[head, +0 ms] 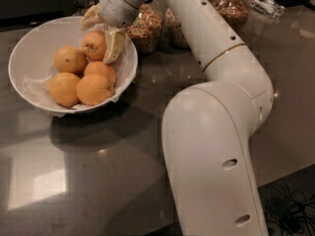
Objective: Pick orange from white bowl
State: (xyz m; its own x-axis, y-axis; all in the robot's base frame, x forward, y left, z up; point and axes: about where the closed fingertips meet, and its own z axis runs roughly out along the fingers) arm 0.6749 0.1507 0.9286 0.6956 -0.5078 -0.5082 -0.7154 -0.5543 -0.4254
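White and wide, the white bowl [20,48] sits in the upper left of the frame on a dark, glossy counter [93,181], lined with crinkled white paper [33,87]. Five oranges lie in it. Four cleaner oranges [70,59] fill the left, middle and lower parts. The orange [92,49] with the brownish stem scar sits at the upper right of the heap, resting against its neighbours.

The gripper [98,40] reaches into the bowl from above with its jaws spread on either side of that fruit. One cream fingertip [90,19] is at the orange's upper left, and the other lies along its right side, touching it. Whether they are squeezing is not clear.

Just right of the bowl, glass jars of grains [145,28] stand behind the white arm [231,68]. The arm bends down to a thick base segment at the lower right, and dark cables [290,213] lie in the lower right corner.
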